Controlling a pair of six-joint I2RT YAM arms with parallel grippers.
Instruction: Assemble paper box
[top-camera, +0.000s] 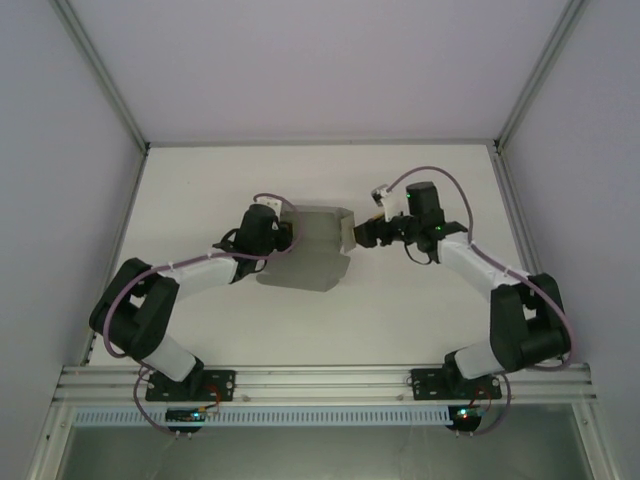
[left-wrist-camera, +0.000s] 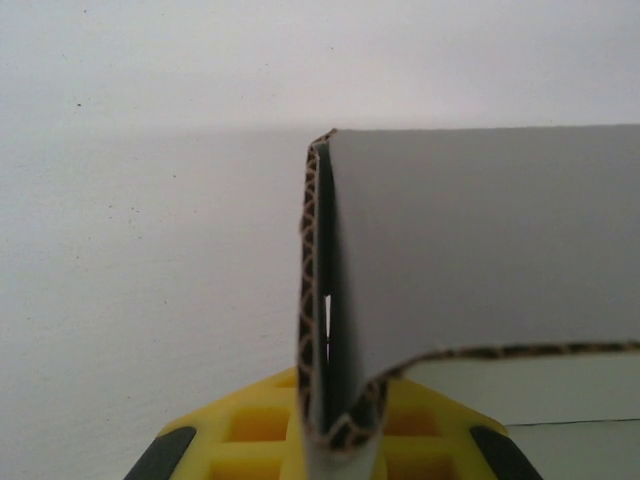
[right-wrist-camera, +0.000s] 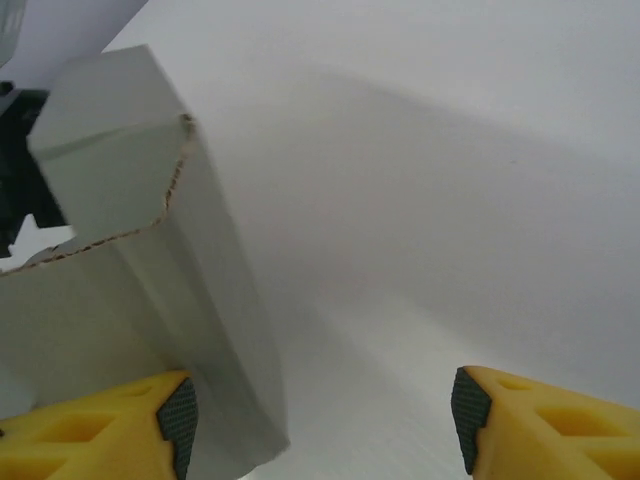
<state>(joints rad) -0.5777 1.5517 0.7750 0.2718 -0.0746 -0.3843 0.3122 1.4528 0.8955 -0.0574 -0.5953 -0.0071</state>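
Note:
The paper box (top-camera: 310, 252) is a grey corrugated sheet lying mid-table, with its side flaps folded up. My left gripper (top-camera: 287, 235) is at its left edge. In the left wrist view a doubled-over wall of the paper box (left-wrist-camera: 470, 250) stands on edge between the yellow fingers (left-wrist-camera: 250, 425), and the left gripper (left-wrist-camera: 335, 440) is shut on that fold. My right gripper (top-camera: 362, 233) is at the box's right side. It stands open (right-wrist-camera: 320, 415), with an upright flap of the paper box (right-wrist-camera: 150, 240) just in front of its left pad (right-wrist-camera: 180, 420). Bare table lies between the pads.
The white table (top-camera: 400, 320) is enclosed by pale walls with aluminium frame posts (top-camera: 100, 75) at the back corners. An aluminium rail (top-camera: 320, 380) runs along the near edge, where both arm bases sit.

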